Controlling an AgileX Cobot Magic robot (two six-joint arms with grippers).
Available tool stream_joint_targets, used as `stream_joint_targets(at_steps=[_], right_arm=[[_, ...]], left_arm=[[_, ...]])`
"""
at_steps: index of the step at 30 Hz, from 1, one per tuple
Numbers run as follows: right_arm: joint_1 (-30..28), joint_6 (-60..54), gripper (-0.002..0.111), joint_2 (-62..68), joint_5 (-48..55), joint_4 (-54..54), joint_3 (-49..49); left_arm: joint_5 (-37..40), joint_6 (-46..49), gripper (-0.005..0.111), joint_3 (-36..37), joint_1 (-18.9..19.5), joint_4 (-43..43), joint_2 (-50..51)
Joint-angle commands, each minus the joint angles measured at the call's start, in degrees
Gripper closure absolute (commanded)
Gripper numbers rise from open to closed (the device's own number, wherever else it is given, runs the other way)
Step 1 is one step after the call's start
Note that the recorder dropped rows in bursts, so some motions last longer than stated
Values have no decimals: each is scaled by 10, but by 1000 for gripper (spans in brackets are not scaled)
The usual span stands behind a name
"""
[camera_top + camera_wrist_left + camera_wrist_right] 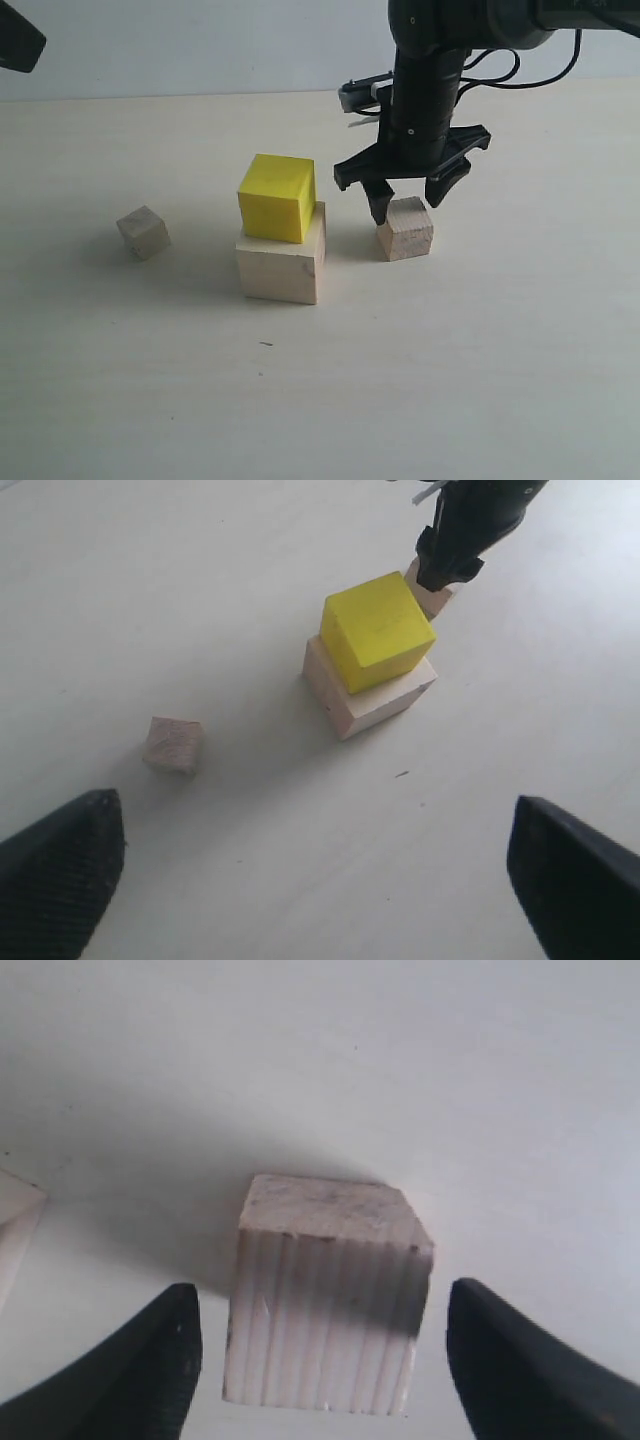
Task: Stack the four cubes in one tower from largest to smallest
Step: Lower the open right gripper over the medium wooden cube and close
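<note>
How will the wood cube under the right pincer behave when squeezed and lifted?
Cube looks like solid wood with flat faces, so probably rigid and unlikely to roll. Grain looks matte, so likely not slippery. Small, so probably light.

Yellow cube [277,197] atop big wood cube [280,270]

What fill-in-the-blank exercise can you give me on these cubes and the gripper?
The yellow cube rests on ____ of the big pale wood cube.
The fingers of the right gripper stand ____ around the smaller pale wood cube.
Right now ____ cubes are stacked.
Missing words: top; open; two.
</note>
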Motion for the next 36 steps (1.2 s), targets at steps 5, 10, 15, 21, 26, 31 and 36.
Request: stream_joint_targets(at_steps=[5,10,15,21,26,31,36], right_arm=[[0,24,42,-1,-11,-17,-4],[0,24,42,-1,-19,-13,-4],[0,24,42,-1,-26,-10,-4],[0,24,42,26,-10,-5,-4],[0,25,42,52,-3,-1,-4],[0,27,44,57,-8,4,-4],[0,34,45,57,-12,9,-4]], left_arm=[[-3,0,1,3,1,-14,-5],[-3,1,1,3,1,-14,-5],[-3,1,1,3,1,-14,-5],[-3,1,1,3,1,-14,-5],[-3,1,1,3,1,-14,-5],[-3,1,1,3,1,-14,-5],[-3,3,1,3,1,-14,-5]])
